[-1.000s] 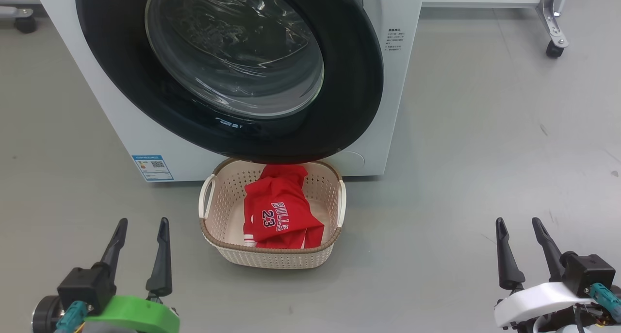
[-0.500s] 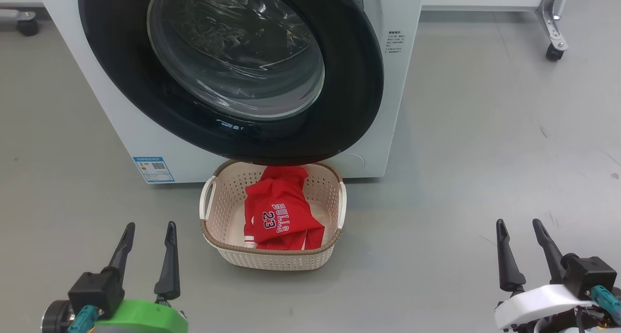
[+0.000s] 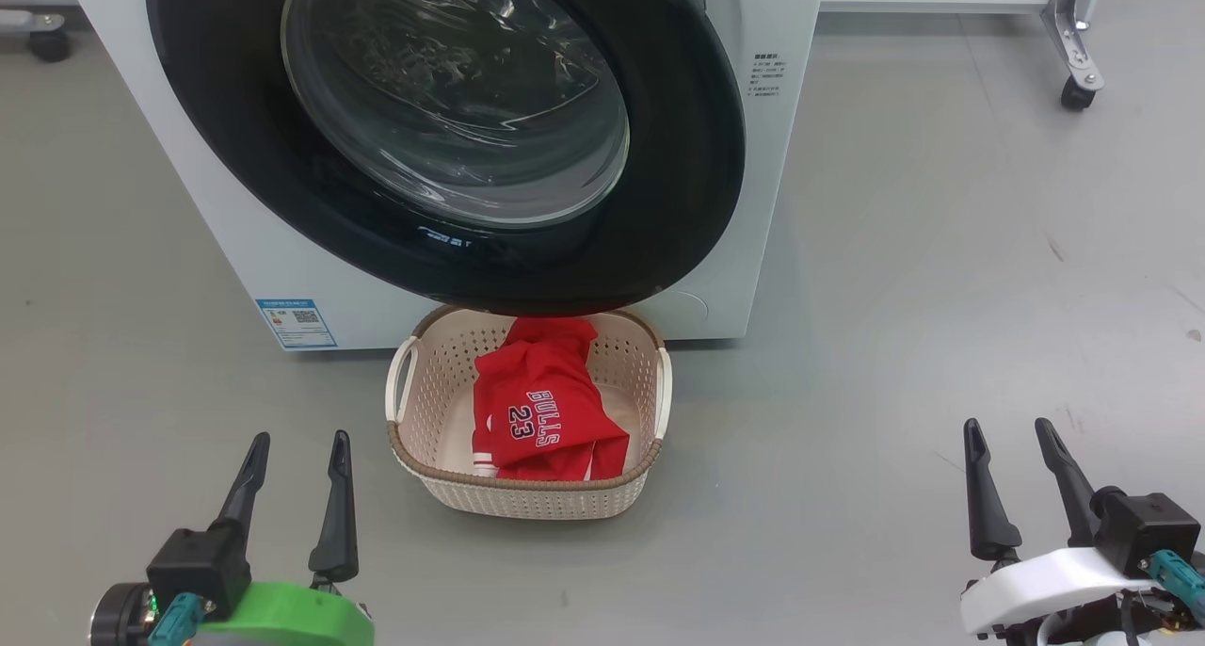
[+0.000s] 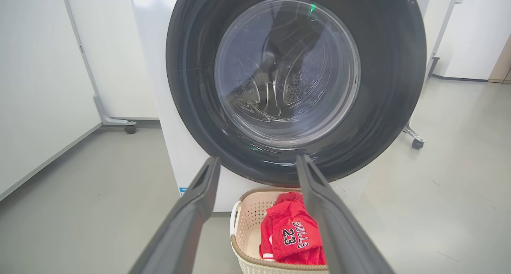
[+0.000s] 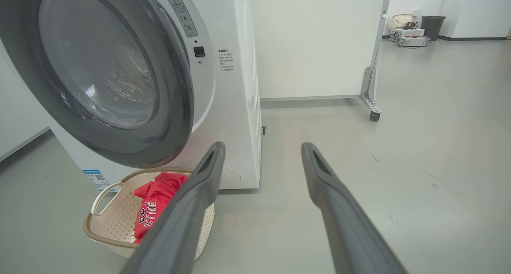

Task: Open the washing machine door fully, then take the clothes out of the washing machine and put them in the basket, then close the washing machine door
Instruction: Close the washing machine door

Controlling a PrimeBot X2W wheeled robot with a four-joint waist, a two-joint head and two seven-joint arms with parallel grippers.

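Head view: left hand (image 3: 299,436) and right hand (image 3: 1007,423) are both released, empty. The washing machine door (image 3: 452,128) seems stiff and slippery; better push on its black ring.

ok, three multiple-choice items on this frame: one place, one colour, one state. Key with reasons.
1. The basket stands: A. on the floor before the washing machine; B. on top of it; C. behind it.
2. The jersey in it is: A. blue; B. green; C. red.
3. The left tool and right tool are: A. shut on the jersey; B. open and empty; C. shut on the basket.
Key: 1 A, it sits under the door's lower edge; 2 C, bright red cloth; 3 B, jaws apart, nothing between.
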